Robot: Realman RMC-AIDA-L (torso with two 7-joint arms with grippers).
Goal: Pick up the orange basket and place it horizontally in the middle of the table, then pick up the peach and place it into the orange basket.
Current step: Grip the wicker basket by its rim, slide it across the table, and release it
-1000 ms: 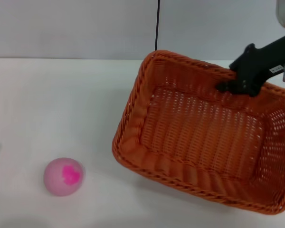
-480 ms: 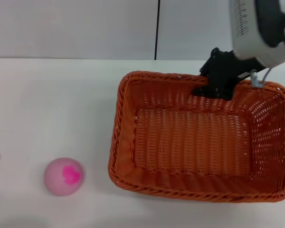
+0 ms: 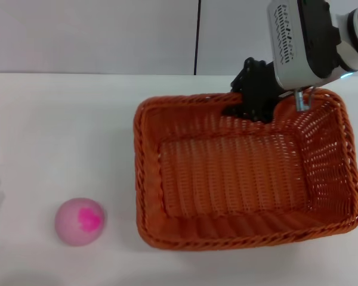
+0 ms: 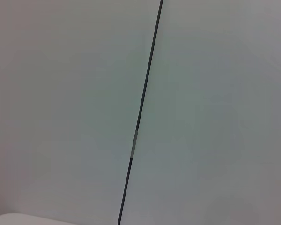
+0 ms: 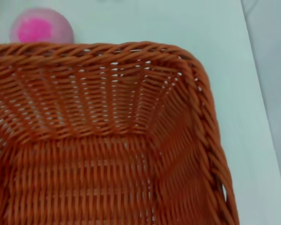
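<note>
The orange basket [image 3: 227, 229] sits right of the table's [image 3: 59, 131] middle, long side running left to right, mouth up and empty. My right gripper [image 3: 249, 102] reaches in from the upper right and is shut on the basket's far rim. The peach [image 3: 79, 221], pale pink with a magenta blotch, lies on the table at the front left, a short gap from the basket's left end. The right wrist view looks down into the basket [image 5: 107, 140], with the peach [image 5: 40, 27] beyond its rim. My left gripper is out of view.
A pale wall with a dark vertical seam [image 3: 197, 36] rises behind the table's far edge; the left wrist view shows only this seam [image 4: 138, 122]. Bare white tabletop spreads across the left half.
The right gripper has swung the basket leftward and turned it from a slant to nearly level with the table's front edge. The peach has stayed put.
</note>
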